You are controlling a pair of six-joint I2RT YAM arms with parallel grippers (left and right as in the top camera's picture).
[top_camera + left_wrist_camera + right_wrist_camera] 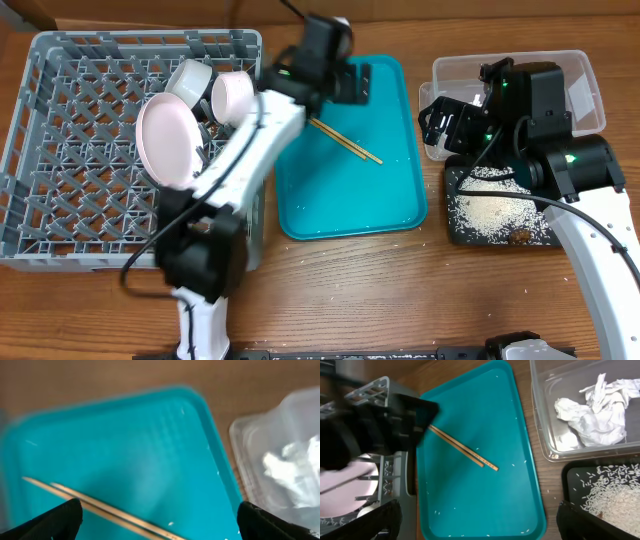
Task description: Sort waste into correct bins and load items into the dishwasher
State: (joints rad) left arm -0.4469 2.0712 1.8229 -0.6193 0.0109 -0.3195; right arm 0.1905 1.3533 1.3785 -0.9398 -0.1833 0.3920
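Left hand (pixel 348 82), wide apart and empty, over teal tray (pixel 340 205) near wooden chopsticks (pixel 345 141); right hand (pixel 479 517) also apart.

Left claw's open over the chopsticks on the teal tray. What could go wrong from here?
1. The chopsticks lie flat and close together on the teal tray. The open left claw may pinch only one, or skid them along the smooth surface.
2. The left arm runs right beside the plate and bowls standing in the dish rack. Carrying the chopsticks over could knock them.
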